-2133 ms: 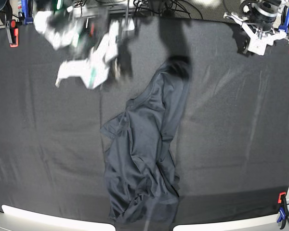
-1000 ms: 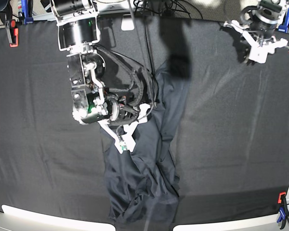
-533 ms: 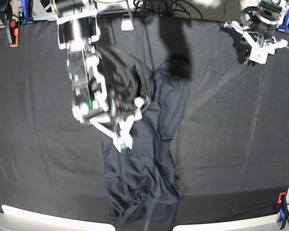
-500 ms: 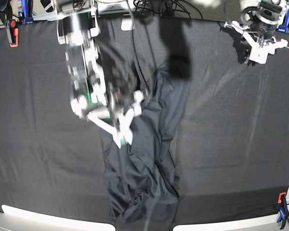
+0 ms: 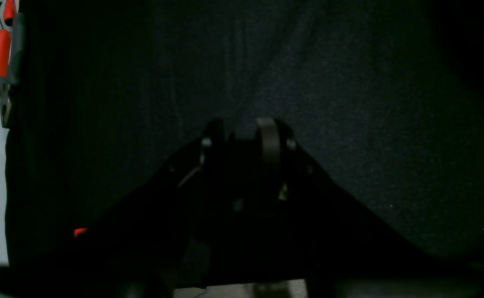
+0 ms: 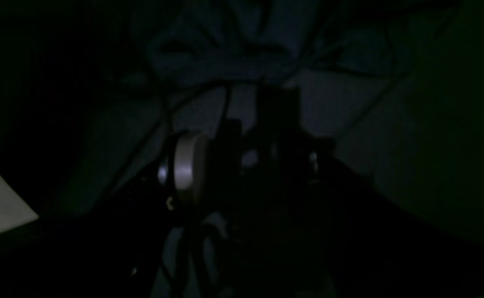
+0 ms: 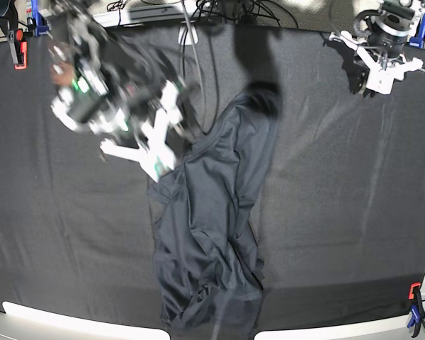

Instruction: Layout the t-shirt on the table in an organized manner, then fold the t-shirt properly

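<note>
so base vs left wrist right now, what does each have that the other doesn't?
Base only: the t-shirt bunched in a long crumpled strip down the middle of the table, the right tool blurred at the shirt's upper left edge, and the left tool parked at the far corner away from the shirt.
Left wrist only: red-handled pliers on the white rim.
Both: bare black table cloth and the left tool; whether its jaws are open is too dark to tell.

We see tangled black cables behind the far edge, and bright light falling there.
</note>
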Robot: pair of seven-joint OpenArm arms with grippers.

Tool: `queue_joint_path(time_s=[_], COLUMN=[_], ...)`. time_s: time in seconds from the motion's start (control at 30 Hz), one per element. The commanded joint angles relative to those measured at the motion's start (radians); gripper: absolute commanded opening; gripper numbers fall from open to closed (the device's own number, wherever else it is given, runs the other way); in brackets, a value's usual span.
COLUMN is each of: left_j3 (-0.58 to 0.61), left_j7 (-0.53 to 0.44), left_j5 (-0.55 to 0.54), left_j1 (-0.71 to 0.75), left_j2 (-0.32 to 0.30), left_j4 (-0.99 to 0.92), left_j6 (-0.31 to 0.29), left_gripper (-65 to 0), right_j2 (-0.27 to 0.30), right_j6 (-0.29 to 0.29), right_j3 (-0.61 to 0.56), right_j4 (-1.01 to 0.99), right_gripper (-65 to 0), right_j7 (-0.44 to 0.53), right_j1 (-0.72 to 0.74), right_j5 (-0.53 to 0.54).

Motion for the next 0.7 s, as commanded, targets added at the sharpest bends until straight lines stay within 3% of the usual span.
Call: queue_joint_path(time_s=[0.0,0.23,0.43,0.67], left_j3=[-0.005,-0.005,-0.005,-0.005], left_j7=[-0.019,-0.019,-0.019,-0.019], left_j5=[0.002,0.002,0.002,0.002], left_j1=[0.005,0.005,0.005,0.005], left_j2=[-0.006,-0.006,-0.006,-0.006], left_j4=[0.019,0.019,0.019,0.019], left_j6=[0.005,0.005,0.005,0.005], left_gripper=[-52.9,-52.9,-52.9,-52.9], right_j2=[0.021,0.048,0.049,0.048], right_j6=[0.004,0.064,0.082,0.106], right_j3=[0.019,0.223,0.417,0.448], right_j4=[0.039,0.078,0.063,-0.031], right_gripper=[-38.4,-38.4,-38.4,-38.4], right_j7=[0.018,0.018,0.056,0.107], right_j1=[0.008,0.003,0.013,0.018], right_j5=[0.024,0.230,0.239,0.240])
